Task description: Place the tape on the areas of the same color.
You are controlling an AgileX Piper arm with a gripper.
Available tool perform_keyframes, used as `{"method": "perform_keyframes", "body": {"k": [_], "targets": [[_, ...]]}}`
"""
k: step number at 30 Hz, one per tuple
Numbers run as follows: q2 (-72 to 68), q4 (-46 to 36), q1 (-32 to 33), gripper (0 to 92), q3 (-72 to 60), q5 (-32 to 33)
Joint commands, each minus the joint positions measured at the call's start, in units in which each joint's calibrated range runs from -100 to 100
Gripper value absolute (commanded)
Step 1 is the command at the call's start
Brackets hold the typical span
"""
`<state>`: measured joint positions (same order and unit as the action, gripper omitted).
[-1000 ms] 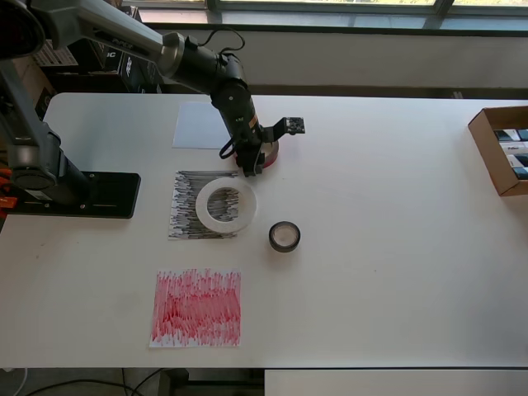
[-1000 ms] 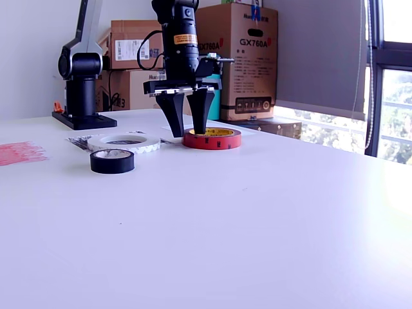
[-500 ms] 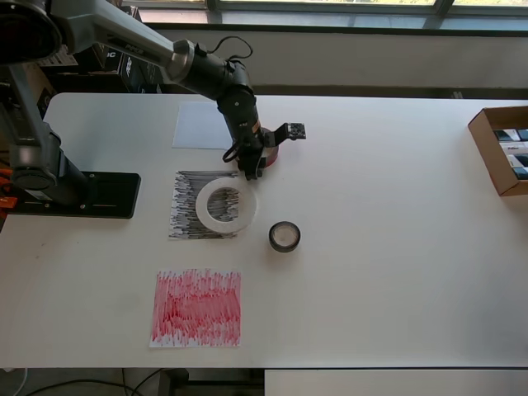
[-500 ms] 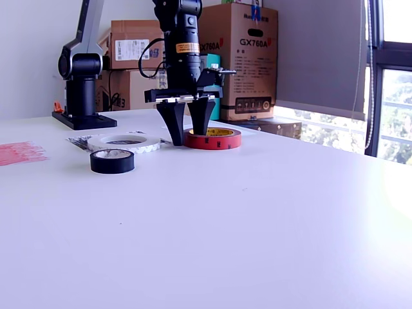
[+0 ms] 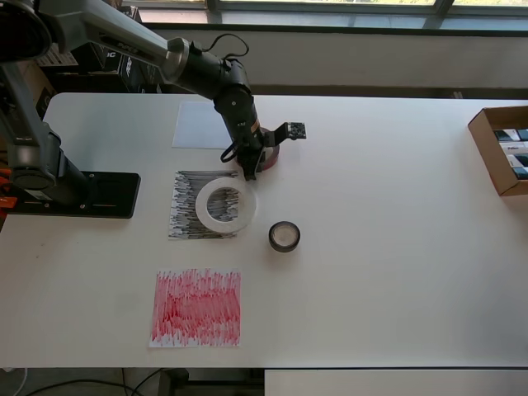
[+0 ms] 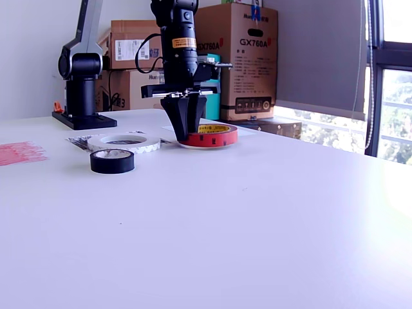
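White worktop (image 5: 396, 247) under a window, cardboard boxes behind. Since half a second ago, end effector (image 6: 186, 132) closed from a wide spread onto the near wall of the red tape roll (image 6: 210, 136); roll now tilted, far edge lifted, so grasp judged made. Still resting beside the white paper (image 5: 198, 124), well apart from the red-streaked paper (image 5: 196, 307). White roll (image 5: 225, 204) sitting on the black-streaked paper (image 5: 183, 206), black roll (image 5: 284, 237) on bare worktop: nothing matched yet.
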<state>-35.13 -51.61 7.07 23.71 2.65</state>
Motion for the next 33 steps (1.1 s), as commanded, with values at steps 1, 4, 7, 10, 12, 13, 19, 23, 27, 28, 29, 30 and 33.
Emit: {"method": "perform_keyframes", "body": {"k": [1, 4, 7, 10, 12, 13, 19, 23, 27, 28, 29, 30, 33], "targets": [[0.3, 0.7, -0.4, 0.0, -0.1, -0.3], [3.0, 0.3, -1.8, 0.0, -0.4, -0.3], [6.4, 0.0, -3.8, 0.0, -0.4, -1.5], [9.5, -0.2, -6.5, 0.0, 0.4, -3.9], [11.2, -0.2, -9.4, 0.0, 0.5, -4.7], [11.8, -0.2, -10.8, 0.0, 0.5, -5.4], [15.2, -0.2, -20.9, 0.0, 0.7, -9.2], [16.1, -0.2, -26.5, 0.0, 1.6, -11.2], [16.9, -0.2, -31.2, 0.0, 4.5, -13.4], [17.1, -0.2, -32.2, 0.0, 5.3, -13.9], [17.3, -0.2, -33.3, 0.0, 6.2, -14.2], [17.4, -0.2, -34.4, 0.0, 7.1, -14.5], [17.9, -0.2, -37.0, 0.0, 9.6, -15.5]]}}
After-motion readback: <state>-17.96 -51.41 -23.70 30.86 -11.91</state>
